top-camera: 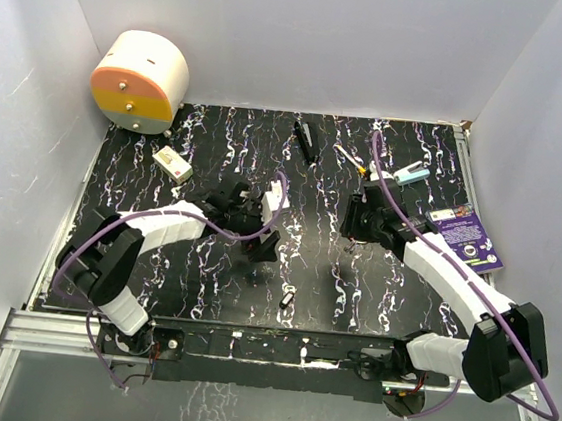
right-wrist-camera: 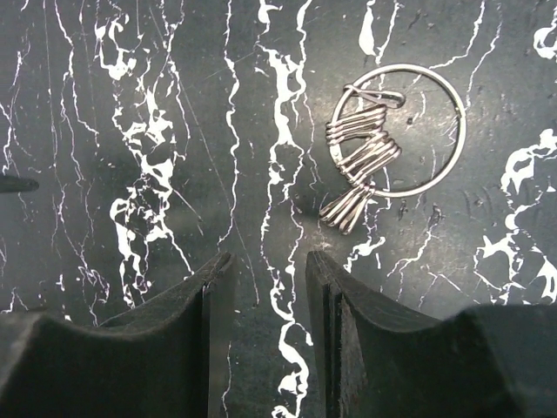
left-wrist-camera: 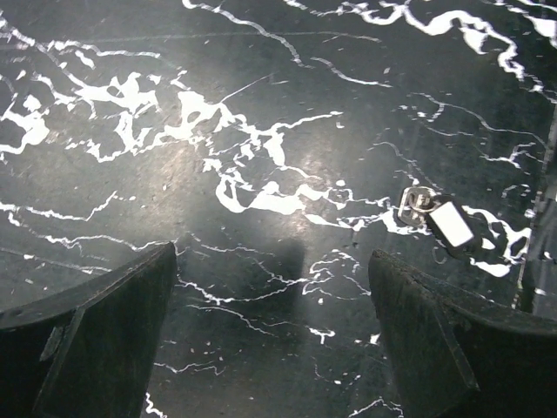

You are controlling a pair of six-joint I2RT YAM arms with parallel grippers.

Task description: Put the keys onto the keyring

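On the table (right-wrist-camera: 496,279), the keyring (right-wrist-camera: 463,131) sits just past the right gripper (right-wrist-camera: 270,258), barely parted and empty. Left gripper (left-wrist-camera: 271,252) is spread wide, empty too.

even overhead light, with soft glare on the tabletop (left-wrist-camera: 287,174).

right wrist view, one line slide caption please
Right tool, empty and slightly open, over the marbled table, short of the keyring and the wire loops bunched across it.

- Scanning every view: no word, number or brand comes through clearly enough to read.
- Purple card (top-camera: 469,240) at the right edge of the table (top-camera: 202,293): white print and a round mark, all too small to make out.
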